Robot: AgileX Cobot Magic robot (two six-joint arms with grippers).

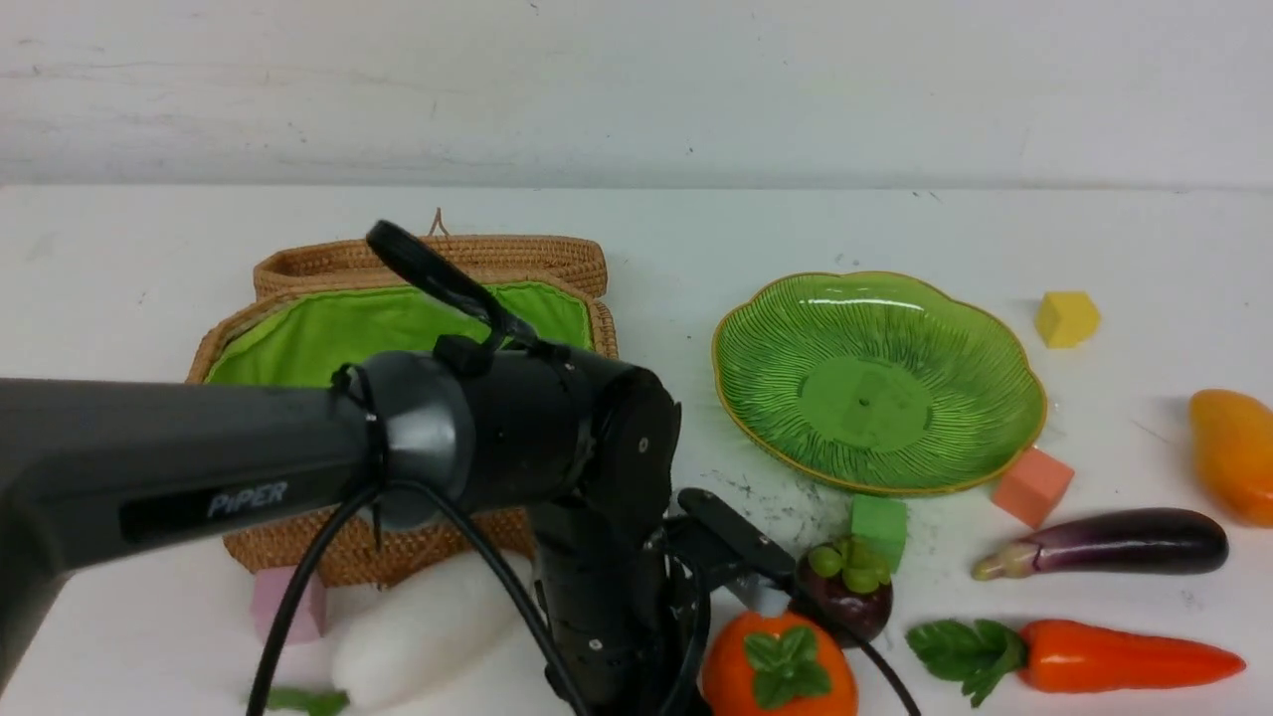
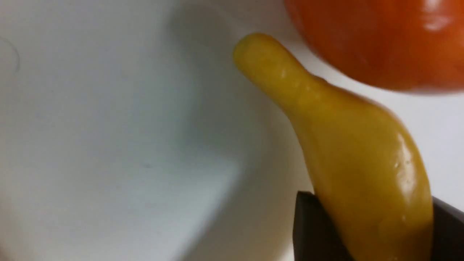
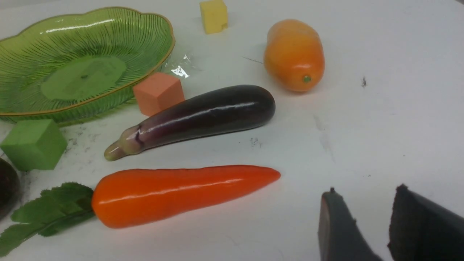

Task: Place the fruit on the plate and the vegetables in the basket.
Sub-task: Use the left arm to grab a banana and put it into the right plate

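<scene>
In the left wrist view my left gripper (image 2: 368,197) is shut on the yellow banana (image 2: 348,145), one dark finger on each side, right next to the orange persimmon (image 2: 380,40). In the front view the gripper's fingers and the banana are out of sight. The persimmon (image 1: 781,666) and the mangosteen (image 1: 847,594) lie at the front. The eggplant (image 1: 1114,542), carrot (image 1: 1124,656) and mango (image 1: 1233,452) lie to the right, the white radish (image 1: 428,626) at the front left. The green plate (image 1: 955,328) and the open basket (image 1: 328,328) hold nothing I can see. My right gripper (image 3: 366,190) is open and empty, near the carrot (image 3: 181,194).
Small cubes lie about: yellow (image 1: 1066,318), salmon (image 1: 1032,485) and green (image 1: 878,527) round the plate, pink (image 1: 288,602) in front of the basket. The basket's lid (image 1: 438,261) lies open behind it. A white wall bounds the table's far side.
</scene>
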